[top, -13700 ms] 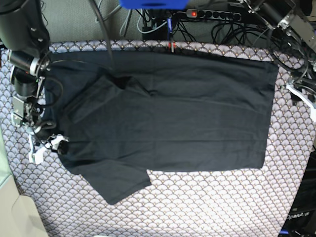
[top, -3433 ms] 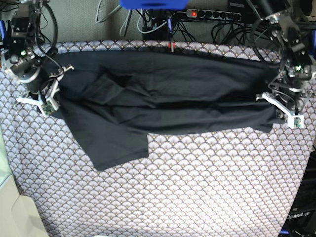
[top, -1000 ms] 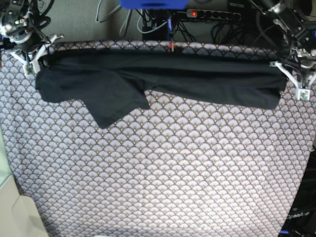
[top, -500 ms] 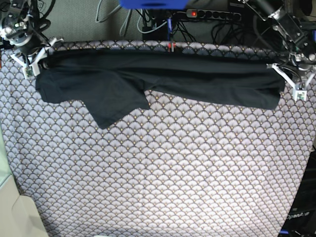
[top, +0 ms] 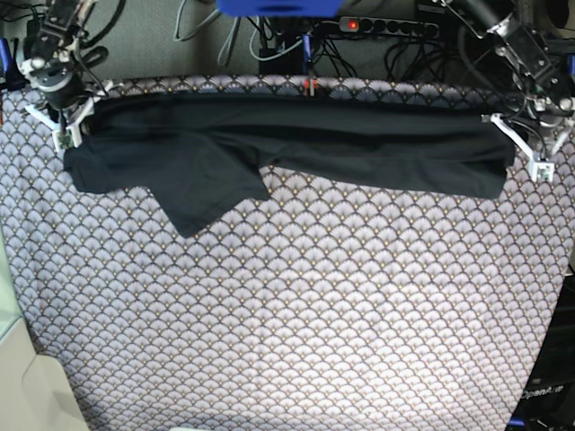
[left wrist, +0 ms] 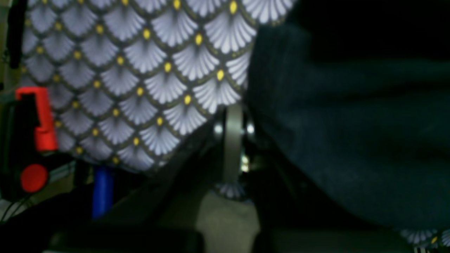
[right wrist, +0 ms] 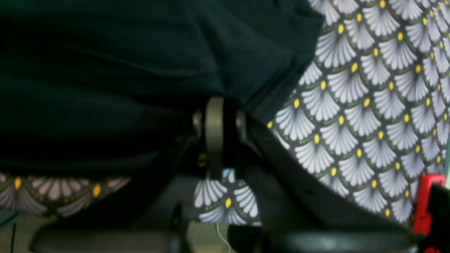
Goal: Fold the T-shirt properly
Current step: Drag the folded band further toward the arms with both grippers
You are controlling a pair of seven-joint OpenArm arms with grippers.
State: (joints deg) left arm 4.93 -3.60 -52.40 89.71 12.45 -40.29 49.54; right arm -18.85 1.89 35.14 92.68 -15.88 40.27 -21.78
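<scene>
The dark T-shirt (top: 359,144) lies as a long folded band along the table's far edge, with one sleeve (top: 207,193) sticking out toward the front at the left. My right gripper (top: 65,121) is at the band's left end. In the right wrist view its jaws (right wrist: 215,102) are closed on the dark cloth (right wrist: 123,70). My left gripper (top: 528,148) is at the band's right end. In the left wrist view its jaws (left wrist: 232,109) are closed at the edge of the cloth (left wrist: 351,140).
The scallop-patterned tablecloth (top: 314,314) covers the whole table. Behind the far edge are a power strip (top: 386,27), cables and a blue object (top: 278,7). A red part (left wrist: 38,119) shows past the table edge in the left wrist view.
The shirt was lifted from flat, folded lengthwise and carried to the far edge. In the last half second my right gripper has come slightly down and inward; the left has barely moved.
</scene>
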